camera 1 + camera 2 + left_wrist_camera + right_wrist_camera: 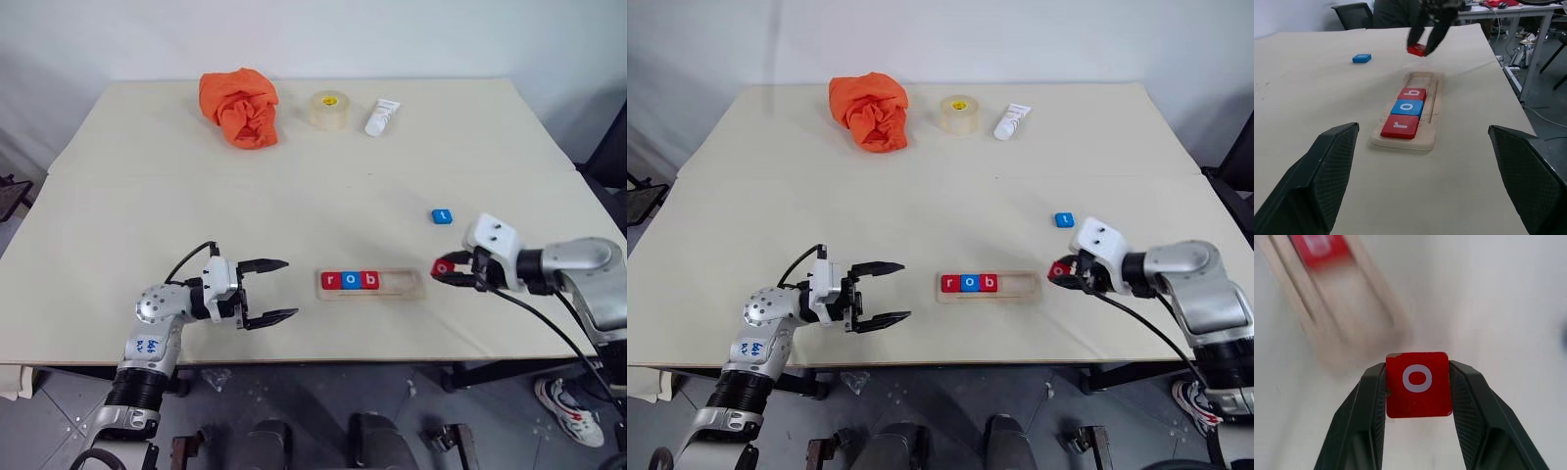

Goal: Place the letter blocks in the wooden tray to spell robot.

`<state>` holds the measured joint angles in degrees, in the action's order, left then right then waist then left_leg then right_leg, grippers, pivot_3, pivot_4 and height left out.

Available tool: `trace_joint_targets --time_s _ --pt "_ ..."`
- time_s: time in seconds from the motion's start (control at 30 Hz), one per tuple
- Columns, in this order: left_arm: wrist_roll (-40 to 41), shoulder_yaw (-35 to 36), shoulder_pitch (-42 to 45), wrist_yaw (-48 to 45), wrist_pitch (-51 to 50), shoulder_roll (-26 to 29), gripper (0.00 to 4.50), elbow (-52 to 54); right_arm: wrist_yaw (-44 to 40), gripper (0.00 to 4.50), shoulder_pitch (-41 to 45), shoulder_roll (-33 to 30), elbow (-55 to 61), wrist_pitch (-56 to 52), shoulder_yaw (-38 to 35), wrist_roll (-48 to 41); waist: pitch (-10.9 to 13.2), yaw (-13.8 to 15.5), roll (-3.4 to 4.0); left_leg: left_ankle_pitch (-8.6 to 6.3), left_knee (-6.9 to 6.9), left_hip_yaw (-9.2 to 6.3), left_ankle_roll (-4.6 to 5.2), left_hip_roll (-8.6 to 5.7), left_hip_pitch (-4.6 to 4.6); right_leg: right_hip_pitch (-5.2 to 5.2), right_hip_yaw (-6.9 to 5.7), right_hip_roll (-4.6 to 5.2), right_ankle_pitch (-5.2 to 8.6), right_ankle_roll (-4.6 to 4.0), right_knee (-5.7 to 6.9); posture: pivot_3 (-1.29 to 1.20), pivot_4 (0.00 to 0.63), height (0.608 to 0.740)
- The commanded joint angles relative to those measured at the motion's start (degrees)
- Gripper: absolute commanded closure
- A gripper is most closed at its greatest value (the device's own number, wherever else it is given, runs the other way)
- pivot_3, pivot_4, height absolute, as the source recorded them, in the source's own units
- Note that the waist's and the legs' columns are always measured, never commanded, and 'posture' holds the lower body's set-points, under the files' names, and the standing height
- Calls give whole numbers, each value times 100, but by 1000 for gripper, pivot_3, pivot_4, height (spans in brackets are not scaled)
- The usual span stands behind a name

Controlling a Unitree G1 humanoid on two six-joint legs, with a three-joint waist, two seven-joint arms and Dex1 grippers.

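The pale wooden tray [372, 285] lies lengthwise along the table's near edge, reading "r o b". The right gripper [1418, 384] pinches a red square "o" block [1419, 384]; the left gripper [271, 292] stands wide open, holding nothing.

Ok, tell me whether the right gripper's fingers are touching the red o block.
Touching. In the right wrist view the two black fingers press flush against opposite edges of the red o block, with no gap on either side; the right gripper holds it beside the wooden tray.

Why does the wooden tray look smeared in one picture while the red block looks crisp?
In the right wrist view the red o block, clamped in the right pincer, is sharp while the wooden tray behind is streaked with blur; in the left wrist view the same tray reads clearly.
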<state>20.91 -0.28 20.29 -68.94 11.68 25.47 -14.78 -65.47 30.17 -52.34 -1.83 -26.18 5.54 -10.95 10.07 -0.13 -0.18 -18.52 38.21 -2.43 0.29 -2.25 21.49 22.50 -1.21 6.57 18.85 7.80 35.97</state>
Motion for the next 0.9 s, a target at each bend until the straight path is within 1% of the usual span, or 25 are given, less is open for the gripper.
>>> trace_joint_targets --time_s 0.03,0.13,0.23,0.37,0.6,0.9 --pt "38 28 74 0 93 -19 0 25 -210 3047 303 193 396 -201 297 -82 0 8 0 0 1 -2 0 0 0 0 -1 0 0 0 0 0 150 740" --pt "28 12 65 16 103 -35 0 31 -365 3047 542 414 377 -307 588 -43 0 24 0 0 1 -5 0 -4 2 -1 -3 1 0 0 -1 0 150 740" --pt "26 22 21 50 121 -42 0 76 -520 3047 774 608 122 -141 922 146 0 12 0 -1 1 -6 1 -9 6 2 -4 2 0 0 -1 0 150 740" --pt "34 54 -117 120 112 -7 0 212 -613 3047 1034 754 -257 101 1150 341 0 6 0 -1 -1 -9 1 -8 6 4 -7 1 0 0 -1 0 150 740" --pt "63 104 -434 297 41 55 0 543 -928 3047 1151 723 -540 361 1209 422 0 7 0 -1 -4 -9 0 -6 6 5 -7 2 0 0 -1 0 150 740" --pt "71 98 -436 361 17 57 0 566 -1179 3047 1191 769 -837 553 1199 590 0 6 0 -1 -3 -8 0 -7 6 5 -7 2 0 0 -1 0 150 740"
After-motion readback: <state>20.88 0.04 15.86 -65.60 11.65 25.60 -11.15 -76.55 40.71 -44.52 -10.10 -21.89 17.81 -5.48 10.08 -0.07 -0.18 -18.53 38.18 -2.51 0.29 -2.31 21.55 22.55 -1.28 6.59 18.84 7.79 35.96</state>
